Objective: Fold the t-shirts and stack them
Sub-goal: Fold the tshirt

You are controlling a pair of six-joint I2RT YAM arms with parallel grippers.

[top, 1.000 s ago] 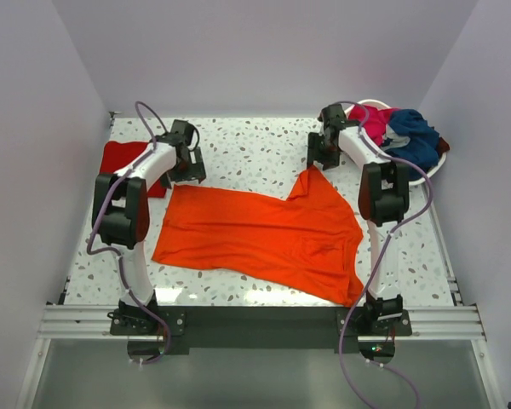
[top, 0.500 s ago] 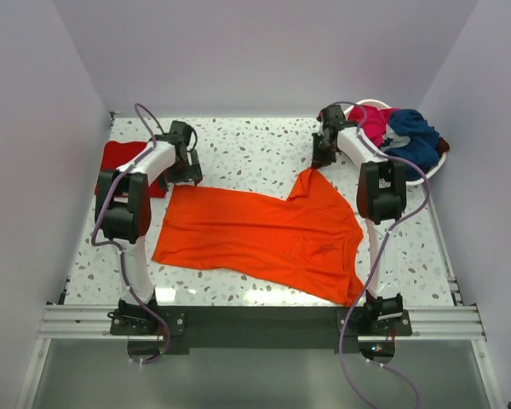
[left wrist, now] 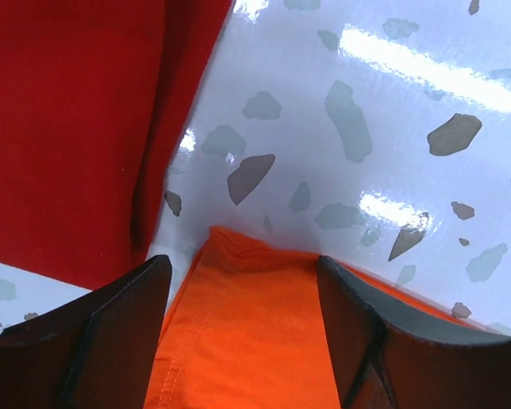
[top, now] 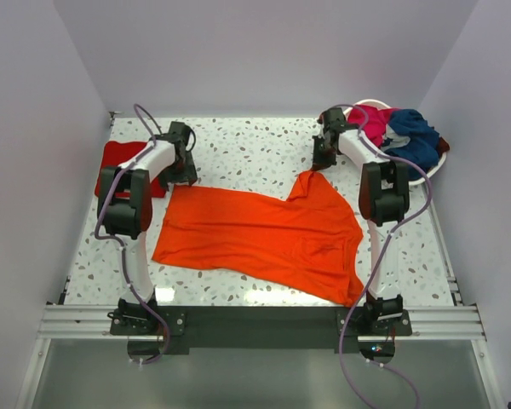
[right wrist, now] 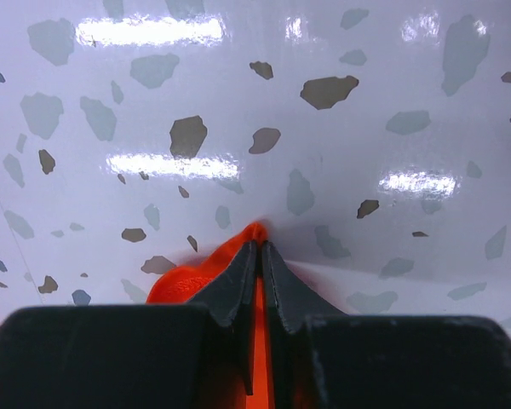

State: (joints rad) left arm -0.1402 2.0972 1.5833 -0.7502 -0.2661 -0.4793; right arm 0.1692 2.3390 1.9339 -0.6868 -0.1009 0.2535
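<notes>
1. Seen from overhead, a large bright orange cloth t-shirt (top: 264, 239) lay spread flat across the middle of a glossy white table with grey speckles (top: 255, 149). Its lower right corner reached toward the bottom edge of the frame.
2. A darker red cloth t-shirt (top: 119, 158) lay flat at the left of the frame. It was close beside the orange shirt's upper left corner, and in the left wrist view a thin strip of table showed between the two.
3. A round white basket (top: 368, 104) sat at the upper right of the frame. It held a heap of a magenta cloth t-shirt (top: 373, 123) and a navy cloth t-shirt (top: 416, 141).
4. The left gripper (left wrist: 240, 281) was low over the orange shirt's upper left corner. Its dark fingers (left wrist: 119, 332) stood apart, one on either side of the hemmed corner, and the cloth between them was not pinched.
5. The right gripper (right wrist: 257, 251) was at the shirt's upper point, right of centre in the overhead view. Its fingers were pressed together on a small peak of orange cloth that rose off the table.
</notes>
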